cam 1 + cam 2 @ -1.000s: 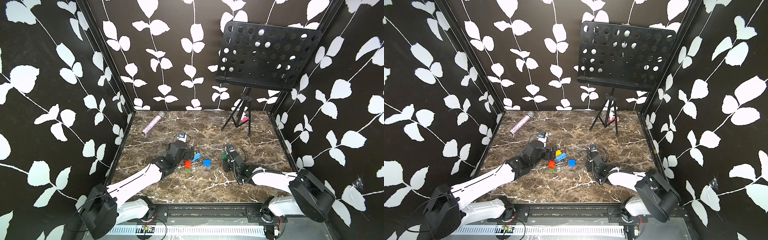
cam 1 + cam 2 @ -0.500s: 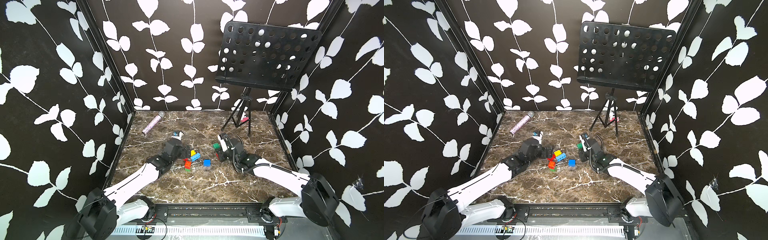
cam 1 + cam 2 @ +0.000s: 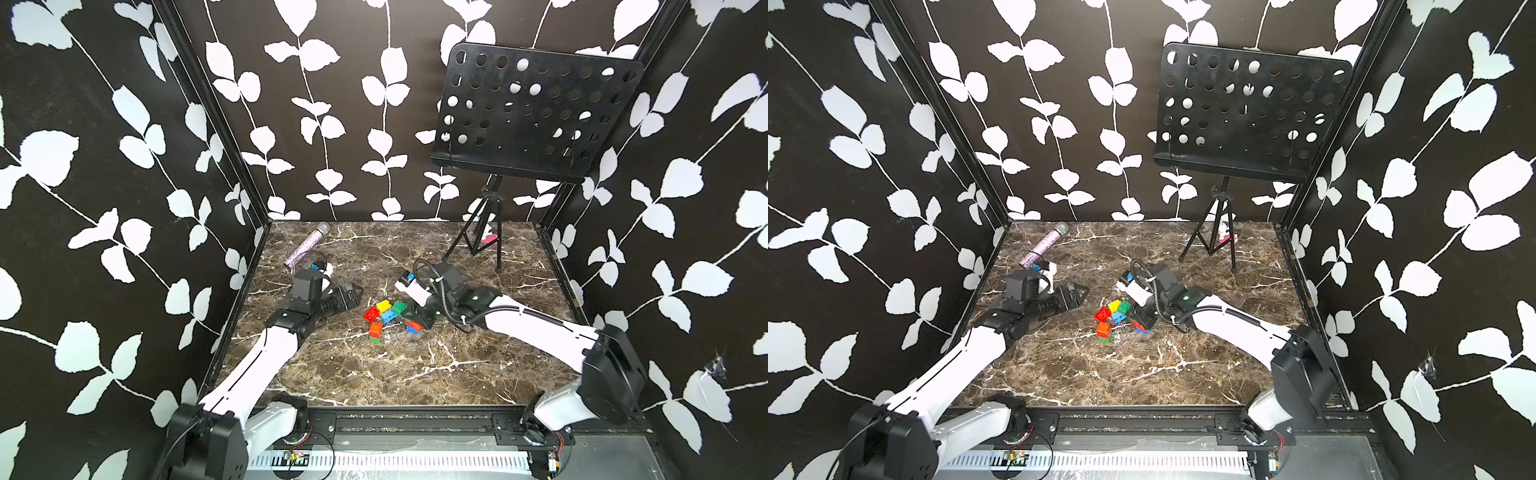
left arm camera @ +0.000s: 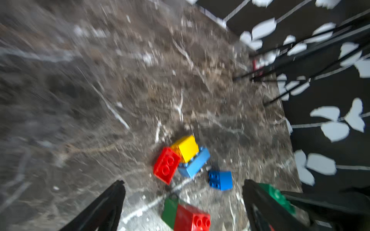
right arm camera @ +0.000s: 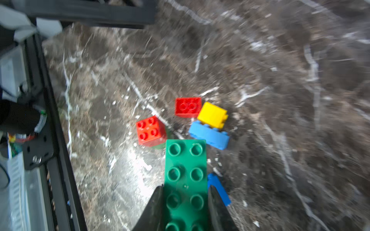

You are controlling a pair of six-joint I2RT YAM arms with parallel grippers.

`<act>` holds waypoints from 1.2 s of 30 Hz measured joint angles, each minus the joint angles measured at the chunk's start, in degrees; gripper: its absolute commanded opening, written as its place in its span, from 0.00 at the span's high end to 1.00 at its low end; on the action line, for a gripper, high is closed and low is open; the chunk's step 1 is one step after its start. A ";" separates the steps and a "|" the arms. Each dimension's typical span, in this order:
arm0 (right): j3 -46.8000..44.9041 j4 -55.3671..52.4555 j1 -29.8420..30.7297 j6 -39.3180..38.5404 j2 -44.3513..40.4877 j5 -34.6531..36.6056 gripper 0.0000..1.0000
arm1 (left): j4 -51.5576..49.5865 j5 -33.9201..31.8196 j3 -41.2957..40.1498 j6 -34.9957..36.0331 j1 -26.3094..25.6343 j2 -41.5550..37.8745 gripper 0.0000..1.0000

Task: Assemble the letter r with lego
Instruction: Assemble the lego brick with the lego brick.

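The lego lies in a loose cluster mid-table: a red brick (image 3: 370, 314), a yellow one (image 3: 383, 306) and a light blue one (image 3: 388, 316) touch each other. An orange brick (image 3: 376, 329) sits on a light green one (image 3: 376, 340), and a blue brick (image 5: 218, 188) lies apart. My right gripper (image 5: 185, 192) is shut on the long dark green brick (image 5: 185, 160), studs up, just above the cluster's right edge. My left gripper (image 4: 184, 184) stands open and holds nothing. It lies left of the cluster in both top views (image 3: 356, 296) (image 3: 1077, 295).
A glittery microphone (image 3: 307, 249) lies at the back left. A black music stand (image 3: 536, 112) on a tripod (image 3: 482, 237) occupies the back right, with a small red object (image 3: 489, 240) at its feet. Patterned walls close in three sides.
My right arm has swung left and carried the dark green brick up to the cluster. The left gripper has drawn back a little to the left.
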 measured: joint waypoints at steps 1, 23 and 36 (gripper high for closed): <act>0.44 -0.44 0.63 -0.85 0.79 -0.26 0.89 | 0.09 1.97 -0.37 -0.31 0.00 0.98 0.08; 2.95 2.47 3.72 -9.35 7.85 -5.29 0.90 | 4.66 18.69 -5.97 -3.52 0.00 2.75 0.12; 2.95 4.22 4.94 -9.31 9.44 -3.80 0.91 | 4.81 20.87 -6.95 -3.48 0.00 2.75 0.20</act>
